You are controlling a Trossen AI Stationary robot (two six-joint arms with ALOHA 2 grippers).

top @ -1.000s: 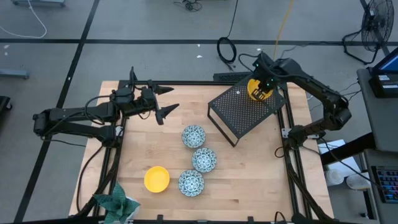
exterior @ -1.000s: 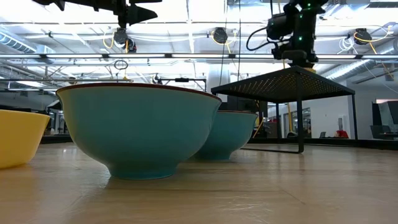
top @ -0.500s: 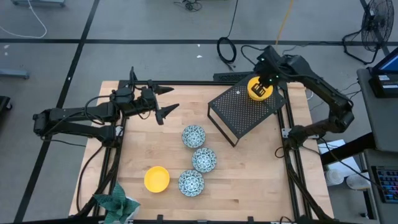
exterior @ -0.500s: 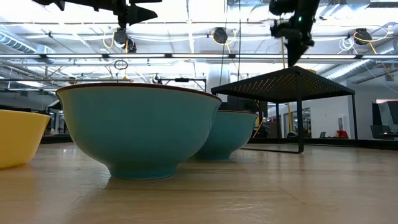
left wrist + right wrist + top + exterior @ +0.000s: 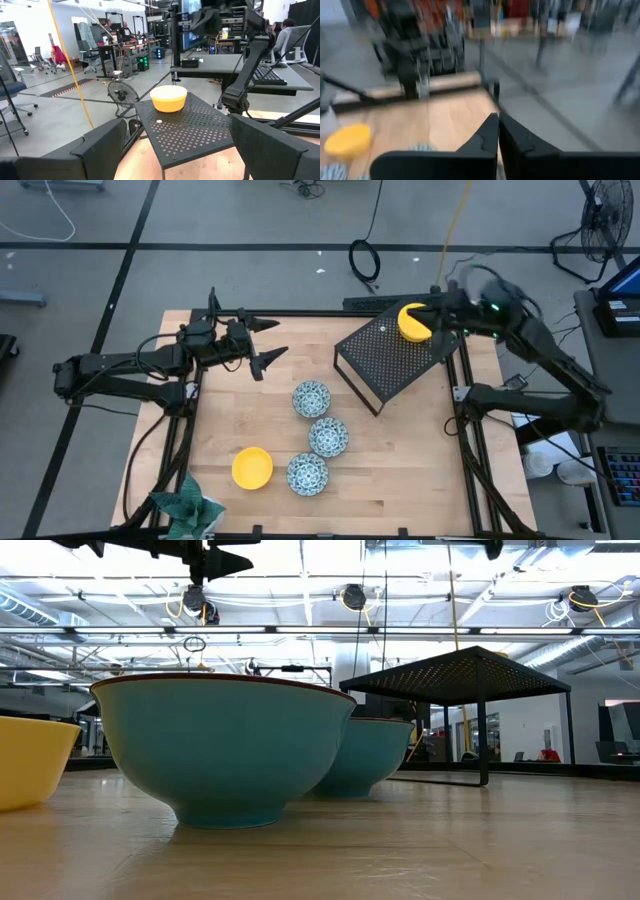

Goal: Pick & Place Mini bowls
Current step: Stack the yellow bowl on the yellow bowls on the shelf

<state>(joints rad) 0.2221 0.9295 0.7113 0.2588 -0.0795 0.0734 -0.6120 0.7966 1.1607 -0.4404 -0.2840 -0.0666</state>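
I see one yellow bowl (image 5: 413, 322) sitting on top of the black stand (image 5: 390, 362), near its far corner, and nothing is holding it. In the left wrist view the same bowl (image 5: 169, 98) stands upright on the holed top of the stand (image 5: 190, 127). I think that bowl is done, if the stand is where the bowls go (the task line does not say so, this is my guess). The right gripper (image 5: 447, 300) is up in the air above the stand, and it is empty. In the right wrist view its two fingers (image 5: 487, 136) are pressed together with nothing between them. The left gripper (image 5: 262, 343) hangs over the far left part of the table (image 5: 400, 470), well away from every bowl. Its jaws are spread wide and hold nothing. Four more bowls wait on the wood. Three are blue patterned: one (image 5: 311, 398) near the stand, one (image 5: 328, 436) in the middle, and one (image 5: 307, 473) closest to the front edge. Another yellow bowl (image 5: 252, 467) sits just beside that last one. I count five bowls in all, so I cannot say where a sixth might be. A green cloth (image 5: 187, 505) lies at the front left corner. So I judge one bowl placed and four left to move.
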